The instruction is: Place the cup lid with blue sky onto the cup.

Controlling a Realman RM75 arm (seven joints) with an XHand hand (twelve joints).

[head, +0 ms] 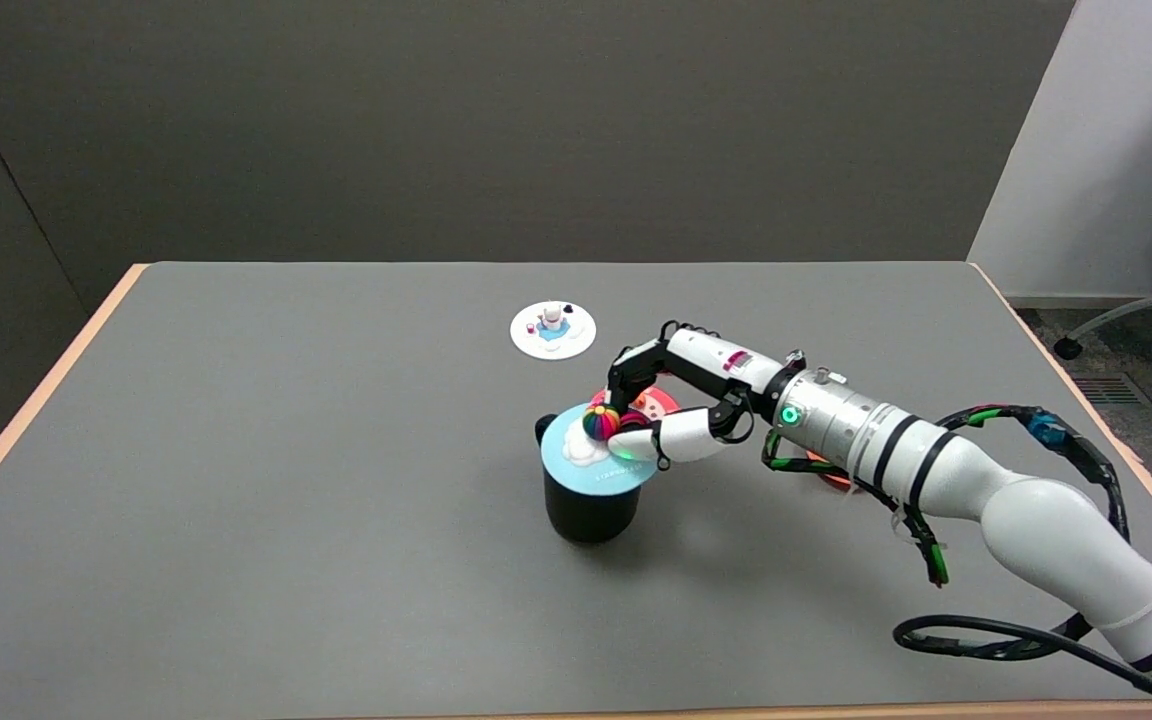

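A black cup stands upright near the middle of the grey table. A light blue lid with a white cloud and a rainbow ball knob lies on the cup's mouth, tilted slightly. My right hand reaches in from the right and pinches the knob between the thumb and the fingers above it. Whether the lid sits flush on the rim cannot be told.
A white lid with a small figure on it lies farther back on the table. A red-orange lid lies partly hidden behind my hand, and another orange piece shows under the wrist. Cables hang from the forearm.
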